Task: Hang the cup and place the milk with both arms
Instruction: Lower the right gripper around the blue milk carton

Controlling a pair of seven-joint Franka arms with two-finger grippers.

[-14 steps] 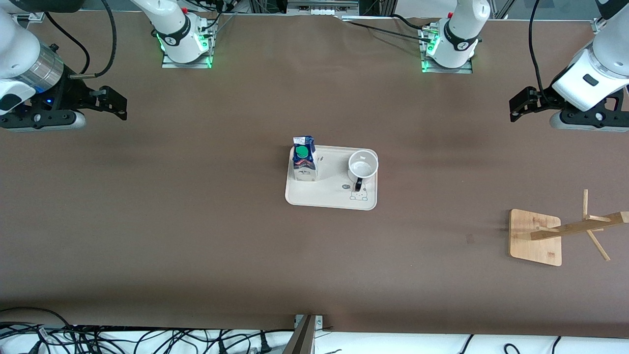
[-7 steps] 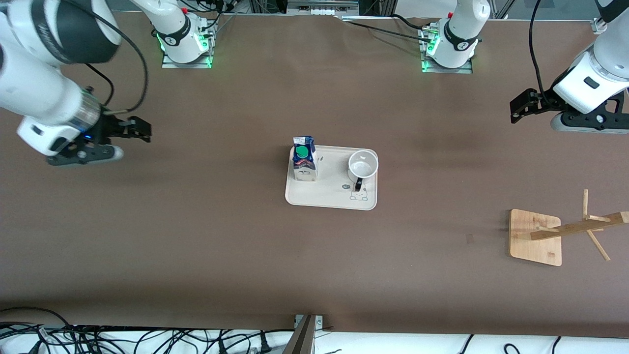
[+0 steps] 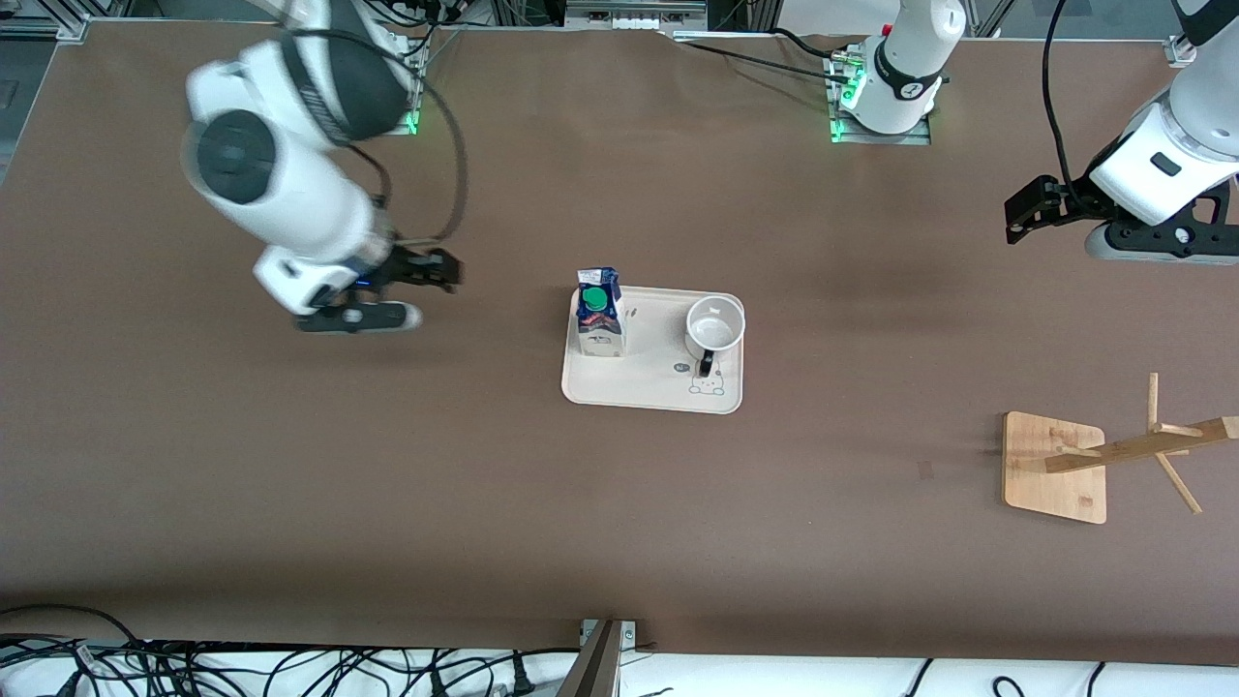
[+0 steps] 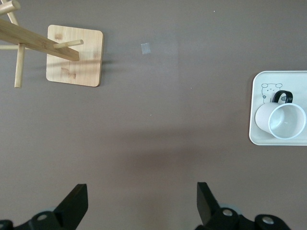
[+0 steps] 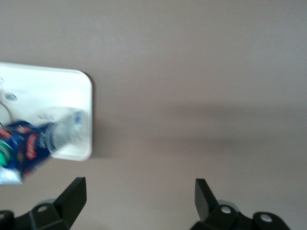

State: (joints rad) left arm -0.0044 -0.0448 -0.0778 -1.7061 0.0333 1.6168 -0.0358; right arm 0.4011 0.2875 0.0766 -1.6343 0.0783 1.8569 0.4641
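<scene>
A wooden rack is standing nearest the front camera, toward the left arm's end of the brown surface. Farther from the camera, a cream tray is sitting mid-surface, carrying the milk upright toward the right arm's end and the cup toward the left arm's end, its black handle pointing at the camera. The right end effector is hanging over bare surface beside the tray, released, fingers wide apart and grasping nothing. The left end effector is waiting over bare surface, likewise spread wide and empty. Compared with a second ago, the right arm is now much closer to the milk; the left has hardly shifted.
</scene>
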